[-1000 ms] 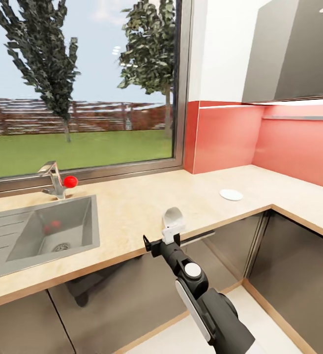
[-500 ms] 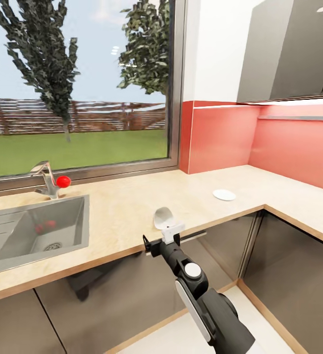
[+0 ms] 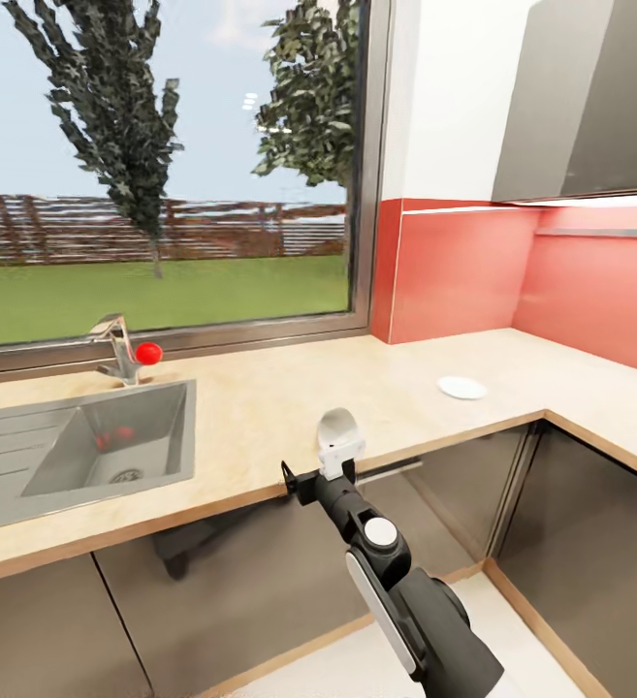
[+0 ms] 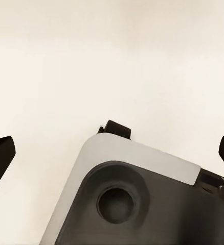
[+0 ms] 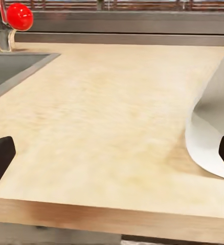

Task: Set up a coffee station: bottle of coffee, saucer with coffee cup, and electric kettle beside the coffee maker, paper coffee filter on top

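Note:
A white paper coffee filter [image 3: 337, 428] lies on the light wood kitchen countertop [image 3: 260, 397] close to its front edge. My right gripper [image 3: 326, 467] hovers just in front of that edge, open, with nothing between its fingers. In the right wrist view the paper coffee filter [image 5: 211, 138] curls up beside one fingertip of the right gripper [image 5: 112, 153]. The saucer [image 3: 461, 388] rests further right on the countertop. The kitchen shelf [image 3: 599, 233] runs along the red backsplash. My left gripper [image 4: 113, 155] is open above a pale surface. Coffee maker, bottle of coffee, coffee cup and electric kettle are out of view.
A steel sink [image 3: 85, 446] with a tap and red knob [image 3: 145, 352] is set into the counter at left under a large window. Grey wall cabinets [image 3: 589, 97] hang at upper right. The counter turns a corner at right, over grey cabinet fronts [image 3: 260, 591].
The whole view swung slightly right, then back left, so the camera moved. The filter and saucer stay put on the counter. My right arm keeps its pose.

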Tool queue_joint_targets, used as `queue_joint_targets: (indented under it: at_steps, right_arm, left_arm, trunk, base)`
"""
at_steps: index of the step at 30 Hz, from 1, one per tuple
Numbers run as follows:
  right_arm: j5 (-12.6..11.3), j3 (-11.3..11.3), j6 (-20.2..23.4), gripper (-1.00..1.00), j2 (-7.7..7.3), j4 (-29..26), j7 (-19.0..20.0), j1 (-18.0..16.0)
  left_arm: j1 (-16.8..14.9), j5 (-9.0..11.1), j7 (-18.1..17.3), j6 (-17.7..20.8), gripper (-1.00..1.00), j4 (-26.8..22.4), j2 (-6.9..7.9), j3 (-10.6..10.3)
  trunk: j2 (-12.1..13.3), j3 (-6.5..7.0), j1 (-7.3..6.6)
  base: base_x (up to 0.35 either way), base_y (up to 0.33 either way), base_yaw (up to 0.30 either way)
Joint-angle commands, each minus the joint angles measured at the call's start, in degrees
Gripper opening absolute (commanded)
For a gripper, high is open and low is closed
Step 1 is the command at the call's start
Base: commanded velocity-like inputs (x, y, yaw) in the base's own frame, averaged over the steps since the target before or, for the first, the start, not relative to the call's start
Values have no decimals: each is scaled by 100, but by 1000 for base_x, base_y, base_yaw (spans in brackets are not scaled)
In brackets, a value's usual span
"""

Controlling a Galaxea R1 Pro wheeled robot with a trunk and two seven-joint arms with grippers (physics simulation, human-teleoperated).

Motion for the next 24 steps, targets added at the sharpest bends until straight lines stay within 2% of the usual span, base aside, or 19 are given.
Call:
queue_joint_targets:
  at_steps: [1, 11, 18, 20, 21, 24]
  right_arm:
    - [-55, 14, 23, 100, -2, -6, -47, -5]
    - [-65, 31, 15, 100, -2, -6, -190, -5]
    - [-64, 36, 2, 100, 5, -6, -217, -6]
    - [-66, 37, -2, 100, 9, -3, -505, -7]
    - [-74, 39, -3, 100, 12, 0, -874, -7]
    - [-99, 43, -3, 100, 22, 13, -1050, -7]
  left_arm:
    - [4, 48, 0, -4, 100, -12, -1, -7]
    - [4, 48, 1, -3, 100, -12, -2, -23]
    - [4, 51, -6, -4, 100, -12, 3, 2]
    - [4, 54, -6, -4, 100, -12, 8, 7]
    - [4, 55, -6, -4, 100, -12, 12, 11]
    - [4, 56, -9, -4, 100, -12, 13, 8]
  trunk:
    - [-3, -5, -1]
    - [-3, -5, -1]
    - [-3, -5, -1]
    - [-3, -5, -1]
    - [-3, -5, -1]
    - [-3, -5, -1]
  base:
    - [-81, -202, 129]
    - [-100, -247, 35]
    - [-13, -32, -49]
    - [29, 27, -5]
    - [112, 103, -2]
    - [61, 56, -1]
